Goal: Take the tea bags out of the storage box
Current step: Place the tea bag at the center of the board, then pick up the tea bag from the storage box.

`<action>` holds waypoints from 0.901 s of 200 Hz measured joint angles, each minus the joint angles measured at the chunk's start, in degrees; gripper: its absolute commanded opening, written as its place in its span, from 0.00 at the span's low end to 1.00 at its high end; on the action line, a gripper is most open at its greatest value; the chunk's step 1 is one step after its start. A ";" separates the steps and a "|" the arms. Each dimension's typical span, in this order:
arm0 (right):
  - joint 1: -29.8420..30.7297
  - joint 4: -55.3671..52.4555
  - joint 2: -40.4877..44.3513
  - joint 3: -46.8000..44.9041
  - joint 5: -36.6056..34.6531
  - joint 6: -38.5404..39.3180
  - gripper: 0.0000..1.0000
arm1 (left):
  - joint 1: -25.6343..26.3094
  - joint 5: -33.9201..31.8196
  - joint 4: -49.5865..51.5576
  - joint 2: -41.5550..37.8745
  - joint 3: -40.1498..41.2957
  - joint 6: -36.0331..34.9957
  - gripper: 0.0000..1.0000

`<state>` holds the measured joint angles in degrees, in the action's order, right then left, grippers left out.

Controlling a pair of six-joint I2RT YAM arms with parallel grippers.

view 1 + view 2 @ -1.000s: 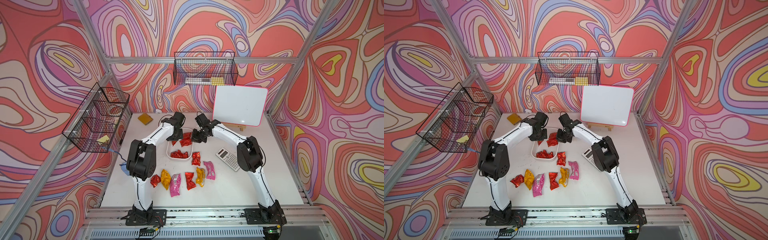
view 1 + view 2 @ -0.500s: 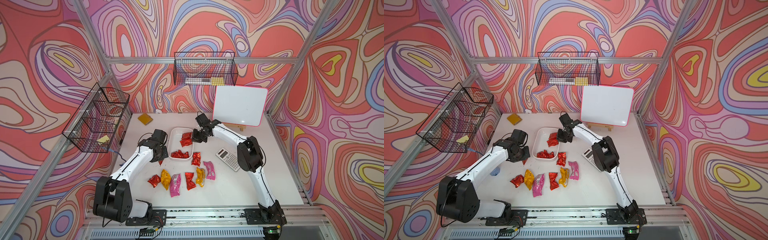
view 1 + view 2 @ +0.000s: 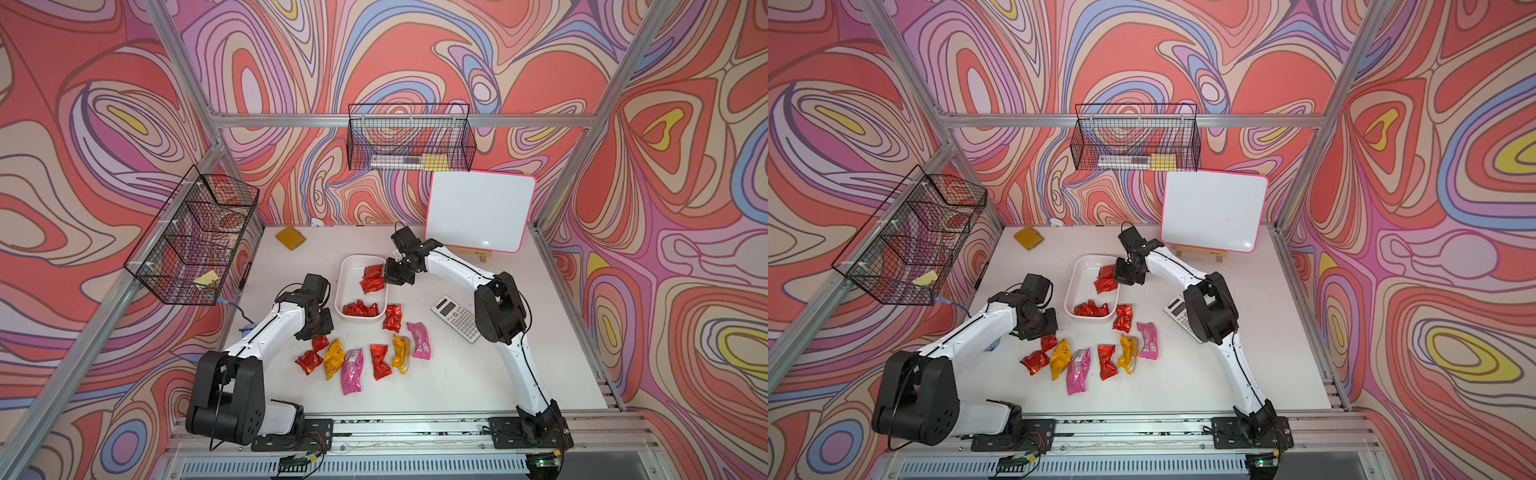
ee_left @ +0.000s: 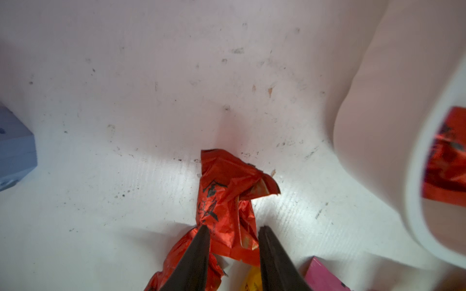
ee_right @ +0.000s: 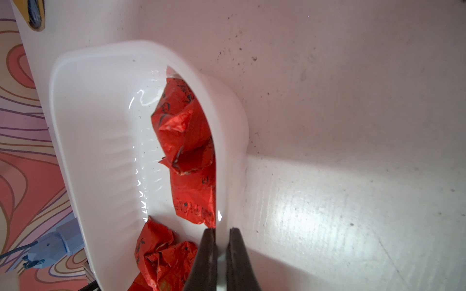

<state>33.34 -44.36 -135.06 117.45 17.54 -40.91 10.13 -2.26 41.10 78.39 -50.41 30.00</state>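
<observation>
Bright, even overhead light; top views sharp, wrist views softer.
Faint soft shadows on the table [image 3: 457, 382]; white glare patches on it in both wrist views. Glints on the storage box [image 5: 100, 151] floor and foil tea bags [image 5: 186, 131]. Left wrist view: box wall blurred, wide-angle edges stretched.

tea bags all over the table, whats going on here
Two robot arms are emptying the white storage box. The right gripper is shut on the box's rim, holding it. The left gripper, jaws apart, is over a red tea bag that lies on the table, at the end of a row of bags already taken out. Several red ones are still in the box.
</observation>
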 measured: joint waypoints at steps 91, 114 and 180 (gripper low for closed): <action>-0.02 -2.27 -1.05 3.45 -1.42 0.81 0.04 | 8.55 8.90 -2.40 8.48 -22.93 3.08 0.44; -0.04 -2.51 -1.36 3.48 -1.49 0.72 0.04 | 8.66 12.00 -4.35 16.68 -25.77 5.05 0.43; -0.04 -2.84 -1.90 4.24 -1.42 -0.31 0.04 | 10.08 14.10 -3.72 20.20 -24.13 21.29 0.49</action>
<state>33.30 -47.20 -136.97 121.69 16.12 -41.21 20.21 11.84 37.39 98.59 -74.54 51.29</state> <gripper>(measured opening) 0.088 0.481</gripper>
